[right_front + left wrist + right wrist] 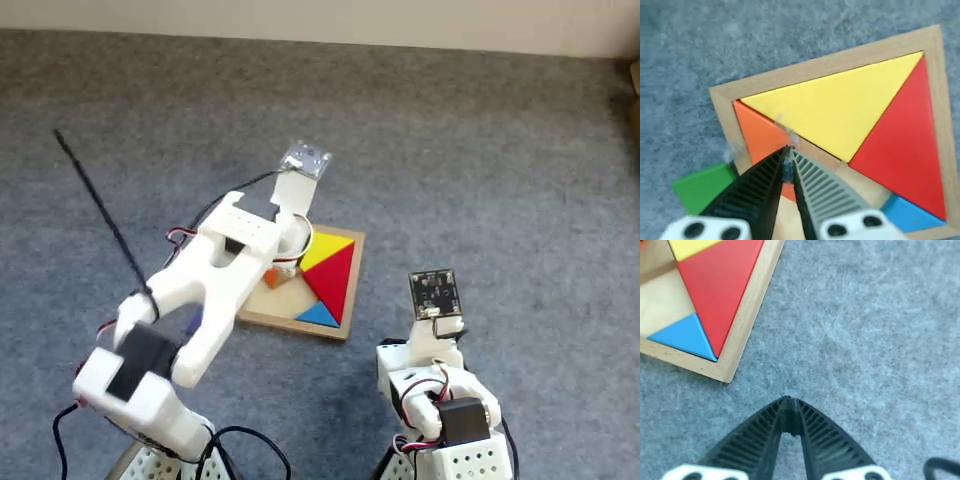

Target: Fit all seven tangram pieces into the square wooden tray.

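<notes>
- From the high view, we see the tray [300, 327] near the middle of the surface [500, 150]. The left arm lies across the tray's left half. The right arm is folded up by the surface's near edge, off the tray's near right corner.
- In the tray, yellow [325, 252] lies along the far edge, red [335, 285] along the right edge and blue [318, 314] at the near edge. Orange [272, 278] peeks out beside the arm.
- From the left wrist view, the left gripper [788, 152] has its fingers pressed together with nothing between them. The tips rest on orange [757, 132], close to where it meets yellow [840, 110].
- Green [705, 187] lies flat on the surface outside the tray, just beside the rim at orange's corner. Bare wood shows in the tray between orange, red [900, 150] and blue [907, 215].
- From the right wrist view, the right gripper [789, 415] is also closed and empty. It hangs over bare surface, near a tray corner [735, 357].
- We judge the pieces to be light, stiff and flat, with smooth painted faces that would slip in a loose pinch.
- We would take green across two opposite edges, letting the fingers sink a little into the soft surface. Closed tips should do for sliding a piece already in the tray.
</notes>
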`<control>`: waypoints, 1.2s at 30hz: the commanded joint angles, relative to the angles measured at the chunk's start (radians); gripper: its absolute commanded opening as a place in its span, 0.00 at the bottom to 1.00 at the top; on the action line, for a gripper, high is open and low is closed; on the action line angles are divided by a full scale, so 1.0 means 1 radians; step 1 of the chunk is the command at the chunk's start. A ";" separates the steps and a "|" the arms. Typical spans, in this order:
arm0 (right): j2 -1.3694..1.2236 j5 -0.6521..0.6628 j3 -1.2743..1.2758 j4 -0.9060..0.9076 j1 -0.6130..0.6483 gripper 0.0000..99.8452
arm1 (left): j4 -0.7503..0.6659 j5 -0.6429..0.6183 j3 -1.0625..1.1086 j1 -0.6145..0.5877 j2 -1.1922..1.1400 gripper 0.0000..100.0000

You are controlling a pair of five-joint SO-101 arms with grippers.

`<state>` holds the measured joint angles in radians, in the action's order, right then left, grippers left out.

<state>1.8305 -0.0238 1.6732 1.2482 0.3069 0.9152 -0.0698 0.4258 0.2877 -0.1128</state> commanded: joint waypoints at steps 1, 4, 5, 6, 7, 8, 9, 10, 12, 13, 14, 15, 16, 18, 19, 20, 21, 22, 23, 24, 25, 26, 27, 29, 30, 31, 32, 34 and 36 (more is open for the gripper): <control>0.018 0.009 0.113 0.004 0.010 0.01 | -0.017 -0.008 0.068 -0.007 0.220 0.01; 0.018 0.009 0.113 0.004 0.008 0.01 | -0.012 -0.008 0.136 -0.030 0.349 0.01; 0.018 0.009 0.113 0.004 0.005 0.01 | -0.011 -0.008 0.156 -0.045 0.386 0.01; 0.018 0.009 0.113 0.004 0.004 0.01 | -0.011 -0.008 0.171 -0.059 0.415 0.01; 0.018 0.009 0.113 0.004 0.004 0.01 | -0.011 -0.008 0.189 -0.073 0.440 0.01; 0.018 0.009 0.113 0.004 0.004 0.01 | -0.011 -0.008 0.206 -0.088 0.460 0.01; 0.018 0.009 0.113 0.004 0.004 0.01 | -0.008 -0.008 0.220 -0.105 0.476 0.01; 0.018 0.009 0.113 0.004 0.004 0.01 | 0.009 0.003 0.231 -0.124 0.493 0.01; 0.018 0.009 0.113 0.004 0.002 0.01 | 0.052 0.054 0.236 -0.160 0.513 0.01; 0.018 0.009 0.113 0.004 0.002 0.01 | 0.068 0.068 0.237 -0.183 0.518 0.02; 0.018 0.009 0.113 0.004 0.002 0.01 | 0.077 0.075 0.242 -0.206 0.522 0.05; 0.018 0.009 0.113 0.004 0.002 0.01 | 0.078 0.078 0.242 -0.228 0.522 0.08; 0.018 0.009 0.113 0.004 0.002 0.01 | 0.081 0.078 0.242 -0.249 0.519 0.12; 0.018 0.009 0.113 0.004 0.002 0.01 | 0.081 0.078 0.245 -0.280 0.501 0.18; 0.018 0.009 0.113 0.004 0.002 0.01 | 0.077 0.080 0.255 -0.291 0.484 0.20; 0.018 0.009 0.113 0.004 0.002 0.01 | 0.077 0.083 0.266 -0.295 0.466 0.21; 0.018 0.009 0.113 0.004 0.002 0.01 | 0.072 0.083 0.272 -0.298 0.440 0.21; 0.018 0.009 0.113 0.004 0.004 0.01 | 0.057 0.083 0.275 -0.298 0.412 0.21; 0.018 0.009 0.113 0.004 0.007 0.01 | 0.043 0.083 0.274 -0.298 0.384 0.21; 0.018 0.009 0.113 0.004 0.008 0.01 | 0.028 0.083 0.271 -0.300 0.358 0.21; 0.018 0.009 0.113 0.004 0.008 0.01 | 0.006 0.084 0.262 -0.305 0.334 0.21; 0.018 0.009 0.113 0.004 0.008 0.01 | -0.006 0.084 0.245 -0.318 0.306 0.22; 0.018 0.009 0.113 0.004 0.008 0.01 | -0.012 0.084 0.225 -0.337 0.280 0.22; 0.018 0.009 0.113 0.004 0.008 0.01 | -0.018 0.084 0.191 -0.369 0.225 0.22; 0.018 0.009 0.113 0.004 0.008 0.01 | -0.018 0.084 0.176 -0.380 0.194 0.22; 0.018 0.009 0.113 0.004 0.008 0.01 | -0.018 0.084 0.157 -0.387 0.162 0.22; 0.018 0.009 0.113 0.004 0.008 0.01 | -0.017 0.086 0.140 -0.392 0.128 0.22; 0.018 0.009 0.113 0.004 0.008 0.01 | -0.011 0.094 0.104 -0.395 0.077 0.22; 0.018 0.009 0.113 0.004 0.008 0.01 | -0.011 0.103 0.065 -0.394 0.039 0.21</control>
<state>1.8305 -0.0238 1.6732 1.2482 0.3069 0.9122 0.0100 0.5961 -0.0928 -0.0130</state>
